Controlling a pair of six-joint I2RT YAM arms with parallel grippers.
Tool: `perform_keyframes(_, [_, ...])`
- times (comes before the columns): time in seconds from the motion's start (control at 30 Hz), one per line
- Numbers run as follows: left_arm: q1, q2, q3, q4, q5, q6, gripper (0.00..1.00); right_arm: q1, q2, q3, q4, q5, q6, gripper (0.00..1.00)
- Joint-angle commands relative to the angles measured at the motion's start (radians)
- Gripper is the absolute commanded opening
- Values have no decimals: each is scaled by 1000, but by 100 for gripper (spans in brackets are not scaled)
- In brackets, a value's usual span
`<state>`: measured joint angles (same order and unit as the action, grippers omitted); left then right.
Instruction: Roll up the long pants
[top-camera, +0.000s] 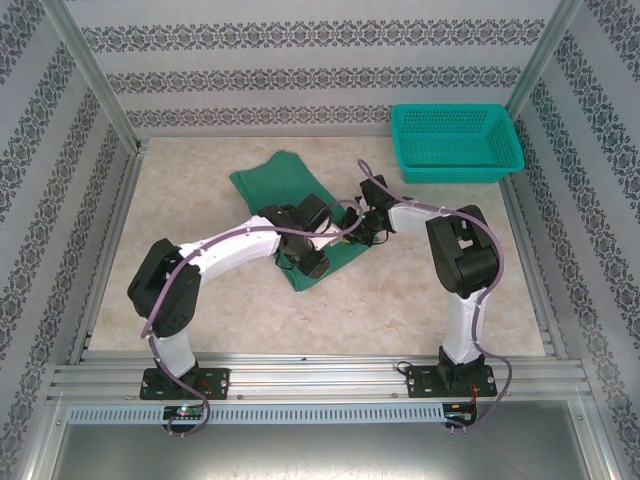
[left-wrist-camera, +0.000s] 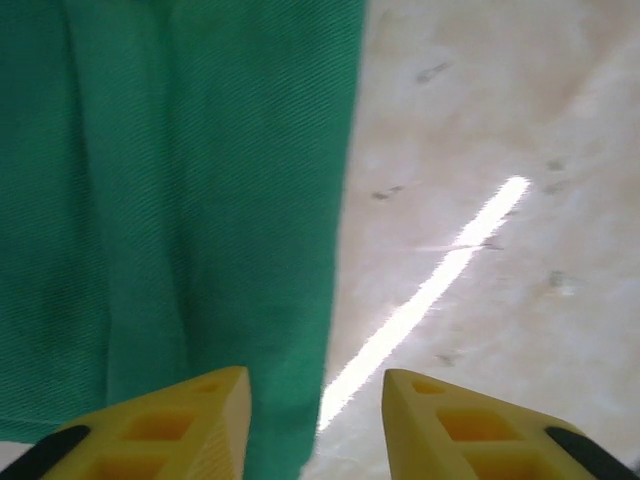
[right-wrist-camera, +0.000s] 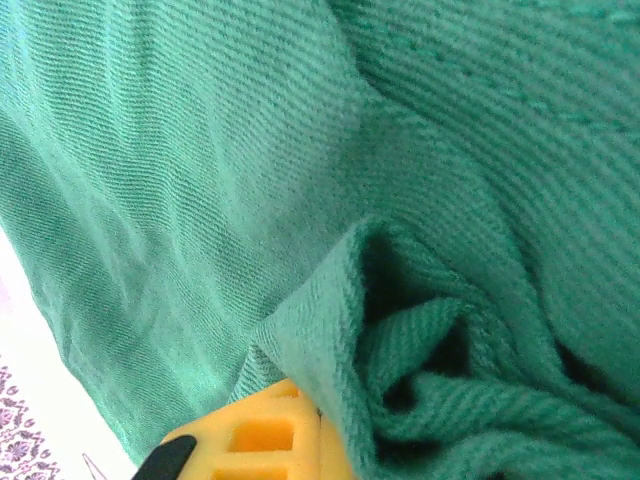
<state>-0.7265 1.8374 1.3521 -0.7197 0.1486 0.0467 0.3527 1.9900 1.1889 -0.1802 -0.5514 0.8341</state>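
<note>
Risk watch | pants (top-camera: 290, 185) on tabletop (top-camera: 420, 300), left of basket (top-camera: 455, 140) | left end effector (left-wrist-camera: 315, 405) part-open, empty, astride cloth edge | right end effector (top-camera: 368, 228) pinched tight on bunched fold | danger: one-sided pull skews roll, or fold slips free

The long pants (top-camera: 272, 175) lie partly under the left arm (top-camera: 235, 243); their folds half bury the right gripper (top-camera: 365, 230).

Patterned walls (top-camera: 300, 80), marbled tabletop (top-camera: 400, 310), aluminium frame (top-camera: 320, 375)
</note>
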Motion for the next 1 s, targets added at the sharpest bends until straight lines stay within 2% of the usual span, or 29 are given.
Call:
perform_keyframes(0.0, [-5,88,6,-2,-122,30,43,-16,-15,-53,-38,36,10,0])
perform_keyframes(0.2, [-4,182,36,-24,-135,-6,42,-15,-14,-49,-40,29,10,0])
perform_keyframes(0.4, [-15,122,-3,-15,-131,4,45,-9,4,-48,-39,23,14,0])
perform_keyframes(0.53, [-65,48,-40,-14,-89,64,52,-4,10,-46,-39,12,14,0])
perform_keyframes(0.63, [-105,-8,-100,54,-79,104,57,4,17,-32,-48,11,1,8])
perform_keyframes(0.7, [-107,3,-95,63,-102,98,58,10,22,-22,-55,12,-3,15])
perform_keyframes(0.77, [-106,36,-83,59,-125,103,58,17,26,-18,-57,11,1,16])
perform_keyframes(0.83, [-106,86,-70,51,-153,114,73,23,32,-13,-59,9,0,22])
perform_keyframes(0.97, [-105,181,-43,32,-229,112,72,25,29,-9,-68,9,-5,23])
